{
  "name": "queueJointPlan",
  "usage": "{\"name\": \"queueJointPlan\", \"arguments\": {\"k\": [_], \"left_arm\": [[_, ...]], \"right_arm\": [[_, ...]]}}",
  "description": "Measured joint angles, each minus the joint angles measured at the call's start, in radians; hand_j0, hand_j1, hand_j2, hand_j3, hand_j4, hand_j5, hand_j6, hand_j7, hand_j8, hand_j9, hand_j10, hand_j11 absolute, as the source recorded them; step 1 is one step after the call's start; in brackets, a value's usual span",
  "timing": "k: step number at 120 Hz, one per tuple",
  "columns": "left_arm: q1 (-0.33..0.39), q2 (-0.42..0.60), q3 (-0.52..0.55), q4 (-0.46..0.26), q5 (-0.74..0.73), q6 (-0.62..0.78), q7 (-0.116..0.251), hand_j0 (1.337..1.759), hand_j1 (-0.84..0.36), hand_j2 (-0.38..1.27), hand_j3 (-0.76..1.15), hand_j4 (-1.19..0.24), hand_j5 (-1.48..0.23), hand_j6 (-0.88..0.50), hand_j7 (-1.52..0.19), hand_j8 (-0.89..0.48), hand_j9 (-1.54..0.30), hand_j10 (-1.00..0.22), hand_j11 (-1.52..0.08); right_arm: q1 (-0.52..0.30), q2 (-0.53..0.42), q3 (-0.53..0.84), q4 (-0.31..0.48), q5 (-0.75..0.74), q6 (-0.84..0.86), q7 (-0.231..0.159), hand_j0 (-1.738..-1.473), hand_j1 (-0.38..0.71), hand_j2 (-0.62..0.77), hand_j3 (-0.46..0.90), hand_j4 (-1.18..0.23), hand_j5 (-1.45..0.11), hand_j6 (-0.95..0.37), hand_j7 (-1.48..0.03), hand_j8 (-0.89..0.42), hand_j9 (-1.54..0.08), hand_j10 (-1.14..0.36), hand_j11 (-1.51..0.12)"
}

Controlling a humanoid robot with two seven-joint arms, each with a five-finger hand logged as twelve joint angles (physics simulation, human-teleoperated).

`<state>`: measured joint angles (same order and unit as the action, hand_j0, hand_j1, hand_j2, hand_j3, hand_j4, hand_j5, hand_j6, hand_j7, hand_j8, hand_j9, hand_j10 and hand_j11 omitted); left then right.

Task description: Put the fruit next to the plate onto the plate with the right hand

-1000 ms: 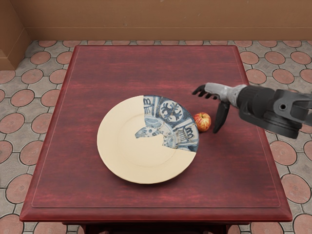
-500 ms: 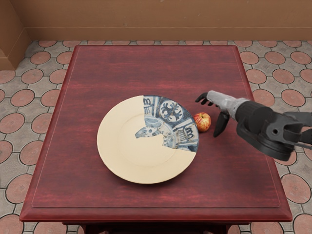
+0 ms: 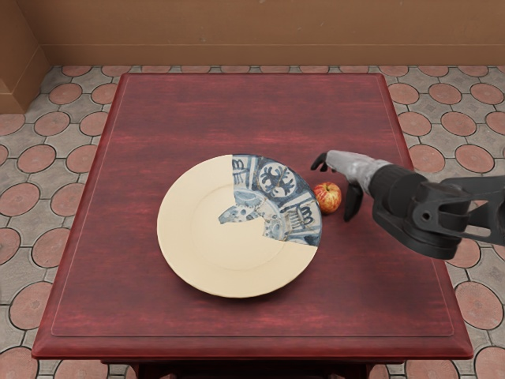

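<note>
Right hand (image 3: 349,168) is open and holds nothing. Fingers (image 3: 319,163) are spread and hooked a little downward, over the table just far of the apple (image 3: 327,197). Thumb (image 3: 352,204) hangs down just right of it. Can't tell whether the thumb touches the fruit; it looks like a thin gap. Forearm (image 3: 414,209) comes in from the right edge, low over the table (image 3: 197,118). Left arm is out of shot.

My read on the pose: it's a pre-grasp cage. Thumb on the right and fingers on the far-left side bracket the apple so closing pinches it across the middle. Coming from the right makes sense because the plate (image 3: 193,237) blocks the left side.

Apple sits on the table at the plate's right rim, touching it or just beside it, next to the blue-and-white patterned wedge. It's not on the plate yet.

Apple is small and roundish, red with a yellow-orange patch facing near-left. Stem detail is too small to make out. The skin looks smooth, so it will likely roll if nudged before the fingers close. The lift needs to clear the plate rim.
</note>
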<state>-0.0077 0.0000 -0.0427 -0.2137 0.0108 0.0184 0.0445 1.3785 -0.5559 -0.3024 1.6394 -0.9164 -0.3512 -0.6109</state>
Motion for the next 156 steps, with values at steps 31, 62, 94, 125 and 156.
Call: {"name": "queueJointPlan", "arguments": {"k": [31,62,94,125,156], "left_arm": [[0.000,0.000,0.000,0.000,0.000,0.000,0.000,1.658,0.35,0.00,0.00,0.00,0.00,0.00,0.00,0.00,0.00,0.00,0.00],[0.000,0.000,0.000,0.000,0.000,0.000,0.000,1.658,0.35,0.00,0.00,0.00,0.00,0.00,0.00,0.00,0.00,0.00,0.00],[0.000,0.000,0.000,0.000,0.000,0.000,0.000,1.658,0.35,0.00,0.00,0.00,0.00,0.00,0.00,0.00,0.00,0.00,0.00],[0.000,0.000,-0.001,0.000,0.000,0.000,0.000,1.658,0.35,0.00,0.00,0.00,0.00,0.00,0.00,0.00,0.00,0.00,0.00],[0.000,0.000,0.000,0.000,0.000,0.000,0.000,1.658,0.35,0.00,0.00,0.00,0.00,0.00,0.00,0.00,0.00,0.00,0.00]], "right_arm": [[-0.003,0.006,-0.008,-0.004,0.000,0.000,0.000,-1.658,0.06,-0.07,0.00,-0.34,-0.44,-0.34,-0.44,-0.34,-0.44,-0.34,-0.44],[-0.007,0.023,-0.008,-0.006,0.002,-0.003,0.000,-1.658,0.10,-0.07,0.00,-0.38,-0.49,-0.38,-0.49,-0.38,-0.49,-0.38,-0.49],[-0.011,0.020,-0.001,-0.017,0.006,-0.006,0.000,-1.658,0.19,-0.09,0.00,-0.46,-0.59,-0.45,-0.59,-0.45,-0.59,-0.46,-0.59],[-0.041,0.026,0.004,-0.042,-0.006,-0.009,-0.001,-1.652,0.42,0.29,0.00,-0.55,-0.63,-0.40,-0.67,-0.43,-0.65,-0.55,-0.65],[-0.073,0.030,0.005,-0.075,-0.009,-0.011,-0.001,-1.642,0.31,-0.09,0.00,-0.48,-0.64,-0.33,-0.68,-0.44,-0.66,-0.56,-0.66]]}}
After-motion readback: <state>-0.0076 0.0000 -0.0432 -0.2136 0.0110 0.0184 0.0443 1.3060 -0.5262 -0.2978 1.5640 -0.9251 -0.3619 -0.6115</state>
